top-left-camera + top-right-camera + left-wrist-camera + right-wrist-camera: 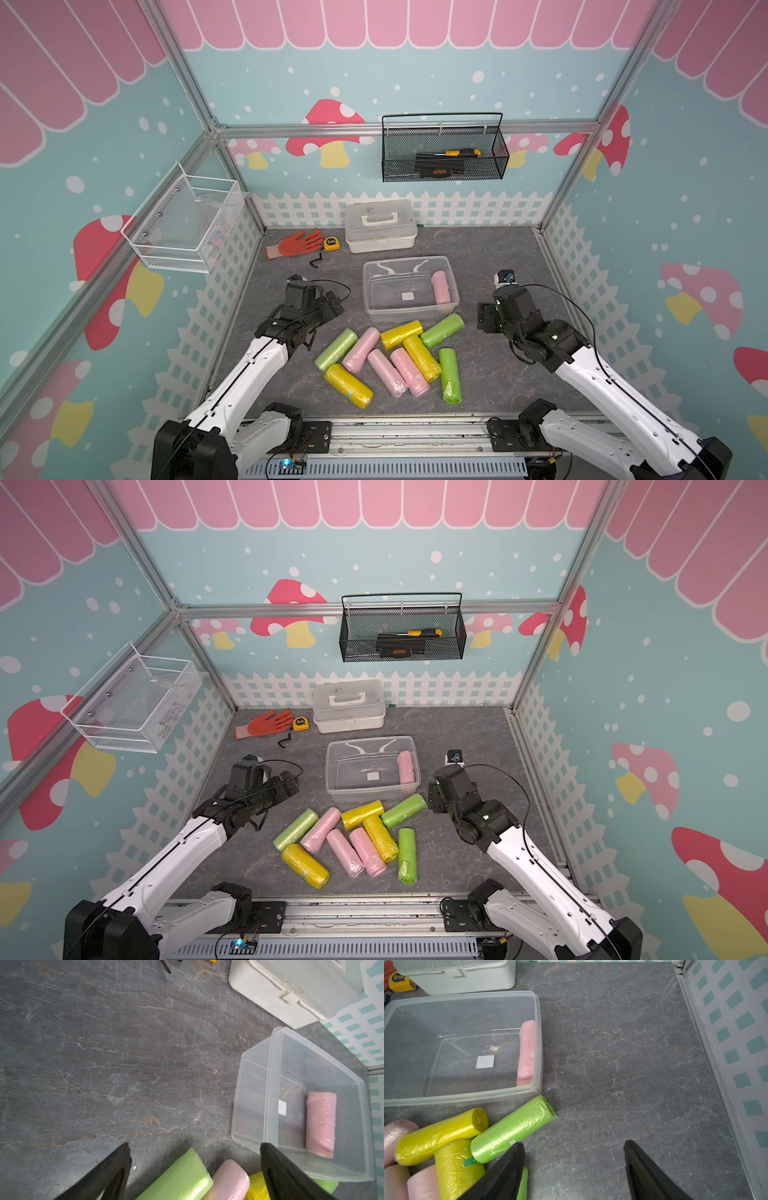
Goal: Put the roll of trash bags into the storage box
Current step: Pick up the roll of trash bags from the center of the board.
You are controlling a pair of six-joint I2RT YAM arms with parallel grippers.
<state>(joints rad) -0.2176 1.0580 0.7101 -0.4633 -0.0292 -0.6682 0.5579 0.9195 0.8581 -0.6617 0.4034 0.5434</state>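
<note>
Pink roll point(441, 286): short cylinder, thin crinkly pink film, lying flat inside the clear storage box point(399, 314), along the box's short wall on the right-arm side, near the white sticker point(485, 1061). Other rolls point(400, 334) lie loose just outside the box's near wall. Left gripper point(195, 1145): fingers spread wide, empty. Right gripper point(573, 1142): also apart, nothing btwn.
</note>
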